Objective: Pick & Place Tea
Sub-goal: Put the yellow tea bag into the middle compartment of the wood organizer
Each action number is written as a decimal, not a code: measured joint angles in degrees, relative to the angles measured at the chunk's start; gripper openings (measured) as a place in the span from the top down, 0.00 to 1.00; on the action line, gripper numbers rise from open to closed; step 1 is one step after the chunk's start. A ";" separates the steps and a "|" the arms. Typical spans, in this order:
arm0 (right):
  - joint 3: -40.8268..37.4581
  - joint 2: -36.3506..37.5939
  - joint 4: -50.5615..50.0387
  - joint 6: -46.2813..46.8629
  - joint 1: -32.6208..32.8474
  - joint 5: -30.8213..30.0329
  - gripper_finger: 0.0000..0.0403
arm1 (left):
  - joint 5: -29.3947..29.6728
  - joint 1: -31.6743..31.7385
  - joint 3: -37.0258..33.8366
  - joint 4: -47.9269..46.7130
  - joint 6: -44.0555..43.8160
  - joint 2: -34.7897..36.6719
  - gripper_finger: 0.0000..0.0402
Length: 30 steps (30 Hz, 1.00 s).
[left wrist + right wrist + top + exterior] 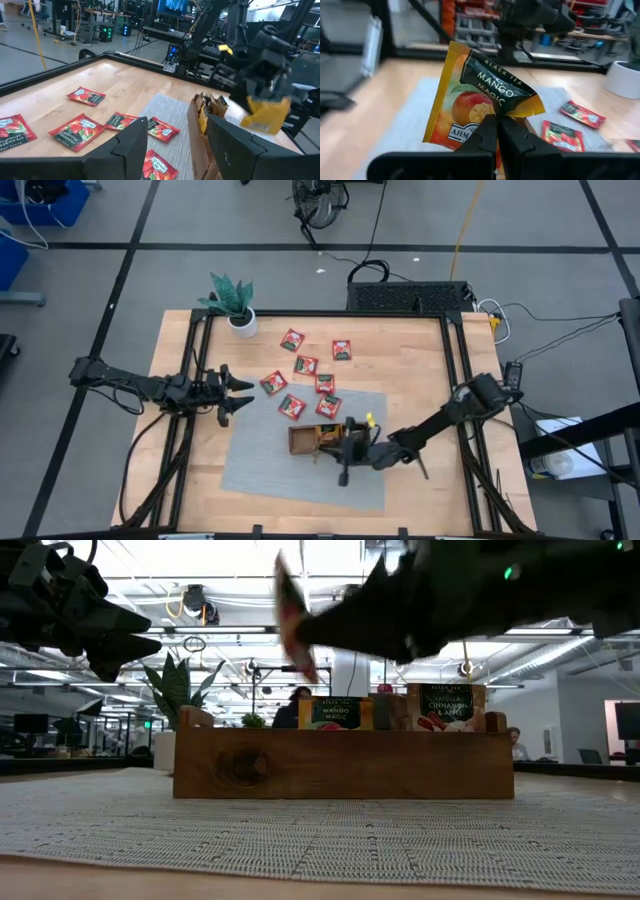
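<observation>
while several sachets already stand in the wooden tray [300,442], seven red sachets [307,365] lie on the bench [420,360] and grey mat [260,470], well away from my right pincer [497,131]. i judge the job partly done. my right pincer is clenched on a mango sachet [480,100], yellow-orange with a dark top, creased, held over the tray. my left pincer [240,393] hangs released beside the red ones.

Overhead, table-level, two wrist cameras, tray [303,441] shared
</observation>
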State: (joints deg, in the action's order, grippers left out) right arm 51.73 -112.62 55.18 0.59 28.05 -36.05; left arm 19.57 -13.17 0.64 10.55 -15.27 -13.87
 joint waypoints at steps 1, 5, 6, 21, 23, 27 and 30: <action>1.25 -1.06 -1.95 -0.95 0.01 -1.89 1.00 | 0.00 0.01 0.00 0.04 0.00 0.00 0.49; 5.03 -2.82 -12.17 -2.99 0.57 -13.37 1.00 | 0.00 0.00 0.00 0.02 0.01 0.00 0.49; 5.41 -2.84 -14.13 -3.00 0.76 -16.23 1.00 | 0.00 0.02 0.00 0.01 0.00 0.00 0.49; 5.66 -2.95 -20.01 -4.33 2.45 -23.87 1.00 | 0.00 0.00 0.00 0.02 0.00 0.00 0.49; 5.66 -2.95 -20.99 -4.31 2.45 -23.85 1.00 | 0.00 0.01 0.00 0.02 0.00 0.00 0.49; 5.66 -2.95 -22.47 -4.44 2.45 -23.77 0.97 | 0.00 0.02 0.00 0.02 0.00 0.00 0.49; 5.66 -2.95 -22.92 -4.47 2.45 -23.72 0.94 | 0.00 0.02 0.00 0.02 0.00 0.00 0.49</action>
State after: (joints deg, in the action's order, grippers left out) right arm 57.39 -115.57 32.26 -3.88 30.50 -59.77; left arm 19.57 -13.15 0.64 10.57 -15.27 -13.87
